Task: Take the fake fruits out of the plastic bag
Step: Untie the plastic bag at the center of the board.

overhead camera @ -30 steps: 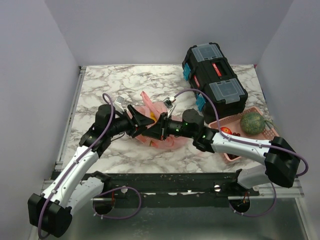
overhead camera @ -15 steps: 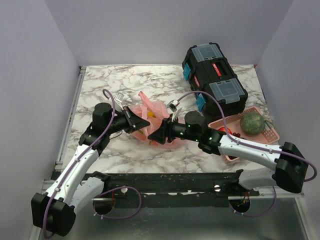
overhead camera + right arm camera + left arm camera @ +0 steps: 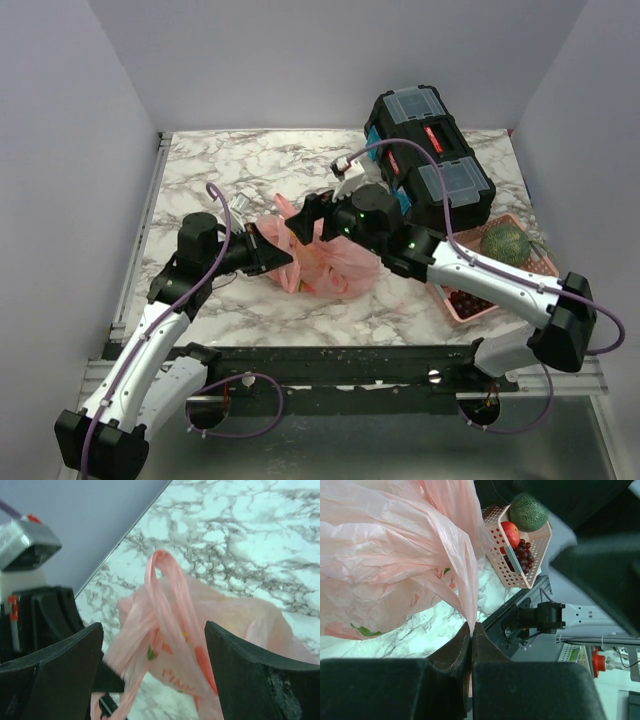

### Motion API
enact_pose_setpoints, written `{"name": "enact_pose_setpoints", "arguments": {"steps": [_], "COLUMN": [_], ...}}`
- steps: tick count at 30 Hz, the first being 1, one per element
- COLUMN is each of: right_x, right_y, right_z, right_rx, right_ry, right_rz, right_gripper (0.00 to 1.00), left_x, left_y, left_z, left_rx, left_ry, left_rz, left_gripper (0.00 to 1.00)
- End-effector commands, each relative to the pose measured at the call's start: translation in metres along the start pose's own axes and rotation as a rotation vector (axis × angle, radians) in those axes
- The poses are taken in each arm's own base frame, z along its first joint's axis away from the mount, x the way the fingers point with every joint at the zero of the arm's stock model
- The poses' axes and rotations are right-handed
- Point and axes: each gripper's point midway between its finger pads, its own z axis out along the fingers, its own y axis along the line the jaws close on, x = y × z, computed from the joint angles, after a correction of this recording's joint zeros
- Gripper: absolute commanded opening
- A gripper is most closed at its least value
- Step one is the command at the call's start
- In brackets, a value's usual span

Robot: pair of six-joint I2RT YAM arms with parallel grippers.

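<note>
Left claw (image 3: pixel 471 628) is pinched shut on a thin fold of the plastic bag (image 3: pixel 385 555), with the pink film running straight into the seam between its two dark fingers. From the top view, this claw (image 3: pixel 283 262) grips the bag (image 3: pixel 335 265) at its left edge, well above the bench (image 3: pixel 220 170). The bag sits slumped on the marble near the middle of the bench, and one loop handle (image 3: pixel 167 580) stands up from its top.

Right claw (image 3: pixel 152 626) is spread wide above that handle. In its wrist view the loop rises in the gap between the fingers (image 3: pixel 55 670) without meeting either. Seen from above, this claw (image 3: pixel 308 215) hangs over the bag's upper left corner, and its arm reaches in from the bag's right.

I cannot make out the fake fruits through the crinkled film. Only small green and reddish marks show in the pink, and whether they are fruit or print I cannot tell.

Right of the bag stands a pink basket (image 3: pixel 452 310), apart from it. It holds a green netted melon (image 3: pixel 504 243), a red apple (image 3: pixel 510 532) and dark grapes (image 3: pixel 522 555). Behind the bag and to its right lies a black toolbox (image 3: pixel 430 150) with clear lid panels.
</note>
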Motion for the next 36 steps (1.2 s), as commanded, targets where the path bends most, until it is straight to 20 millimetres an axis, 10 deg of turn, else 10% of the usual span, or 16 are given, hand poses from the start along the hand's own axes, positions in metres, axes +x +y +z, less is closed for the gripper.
{"name": "enact_pose_setpoints", "arguments": {"steps": [1,12,18,28,36], "right_x": [-0.010,0.008,0.004,-0.052,-0.154], "right_y": [-0.024,-0.032,-0.037,-0.062,-0.105], "right_z": [0.025,0.091,0.088,0.053,0.081], "right_rx": [0.158,0.233,0.257,0.299,0.052], "right_ry": [0.020,0.078,0.069,-0.072,-0.192], "right_rz": [-0.102,-0.126,-0.145,-0.164,-0.047], "right_gripper": [0.87,0.90,0.48,0.14,0.01], "left_x": [0.009,0.013,0.010,-0.042,-0.119], "left_y": [0.004,0.003,0.004,0.000,-0.012], "left_z": [-0.005,-0.005,-0.009,-0.032,-0.046], "left_rx": [-0.003,0.008,-0.012,-0.207,-0.360], "left_ry": [0.028,0.042,0.025,-0.141,-0.377], "left_rz": [0.040,0.045,0.067,0.191,0.169], "left_gripper": [0.00,0.00,0.00,0.00,0.00]}}
